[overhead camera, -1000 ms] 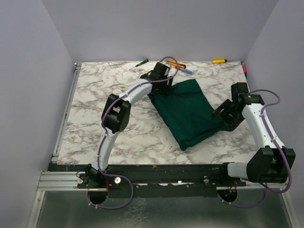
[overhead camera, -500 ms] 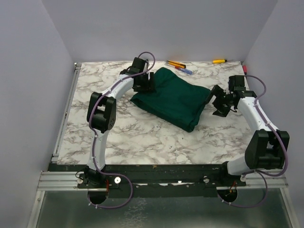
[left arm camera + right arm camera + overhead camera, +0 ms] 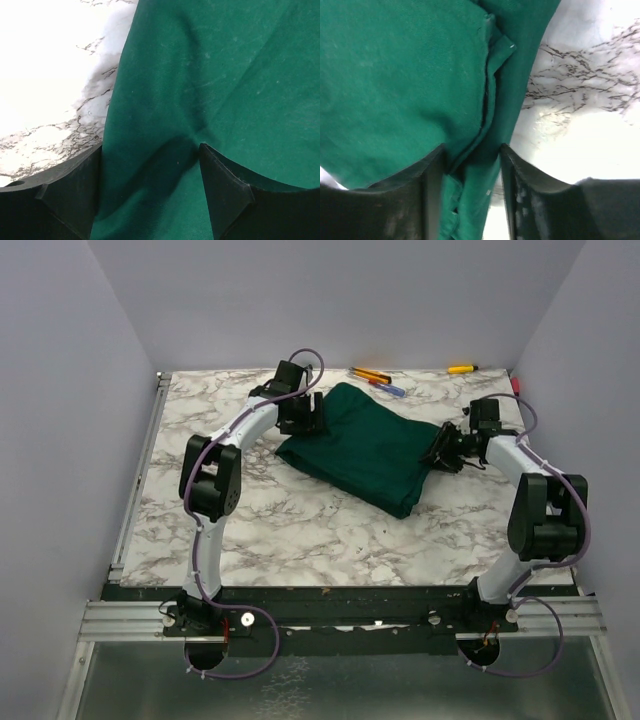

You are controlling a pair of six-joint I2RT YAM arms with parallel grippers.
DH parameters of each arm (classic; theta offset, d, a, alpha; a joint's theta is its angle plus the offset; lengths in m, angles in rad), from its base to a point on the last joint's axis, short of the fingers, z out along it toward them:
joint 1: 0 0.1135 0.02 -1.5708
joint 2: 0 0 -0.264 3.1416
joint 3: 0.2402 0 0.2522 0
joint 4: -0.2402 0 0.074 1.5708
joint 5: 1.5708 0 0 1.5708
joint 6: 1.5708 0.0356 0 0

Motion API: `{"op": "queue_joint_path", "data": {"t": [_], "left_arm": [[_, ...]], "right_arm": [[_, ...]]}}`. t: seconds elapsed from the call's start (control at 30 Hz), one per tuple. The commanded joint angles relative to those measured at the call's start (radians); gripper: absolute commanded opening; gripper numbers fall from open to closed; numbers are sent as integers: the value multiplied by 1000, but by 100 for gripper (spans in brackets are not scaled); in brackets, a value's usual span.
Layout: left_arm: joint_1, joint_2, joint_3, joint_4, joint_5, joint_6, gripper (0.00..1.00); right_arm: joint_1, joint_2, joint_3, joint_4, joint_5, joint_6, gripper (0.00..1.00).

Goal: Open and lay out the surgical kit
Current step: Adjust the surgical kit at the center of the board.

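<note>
Left pincer (image 3: 151, 150) wide, right pincer (image 3: 472, 147) narrower, grip unclear; both astride cloth wrap (image 3: 370, 445) edges; wrap unopened, contents hidden.

Top view: high, behind the arm bases, looking down and forward; far enough to take in the whole table (image 3: 300, 530) and cloth (image 3: 370, 450).
Left wrist: very near, facing down between the left fingers (image 3: 70, 200) at the cloth's left edge and some table.
Right wrist: very near, facing down between the right fingers (image 3: 545, 210) at the cloth's right edge, seemingly a folded hem.
Shared: cloth and table in all three.
</note>
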Motion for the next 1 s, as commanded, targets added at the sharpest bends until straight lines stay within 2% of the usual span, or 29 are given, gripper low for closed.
{"op": "queue_joint_path", "data": {"t": [0.0,0.13,0.23,0.43,0.6,0.67,0.7,0.73,0.8,0.9,0.97], "left_arm": [[1,-70,-42,-11,7,-25,75],[1,-89,-63,-11,30,-56,75],[2,-111,-69,-12,24,-70,75],[1,-169,-79,-11,-40,-68,75],[5,-204,-98,-13,-91,-65,75],[11,-219,-100,-14,-117,-70,76],[16,-225,-98,-16,-131,-70,76],[20,-232,-95,-16,-147,-69,76],[30,-246,-90,-16,-177,-63,76],[36,-271,-83,-16,-209,-43,75],[36,-291,-85,-16,-234,-20,75]], "right_arm": [[-3,57,31,54,-9,-25,39],[-2,108,74,48,15,-56,21],[-3,160,146,23,58,-109,14],[-3,281,360,-66,127,-253,13],[-3,364,482,-62,181,-293,15],[-3,377,506,-53,180,-295,21],[-3,377,519,-61,174,-290,29],[-2,371,526,-68,169,-277,45],[-3,325,507,-65,167,-238,65],[-3,219,470,-99,251,-125,76],[-3,156,457,-182,298,-38,77]]}}
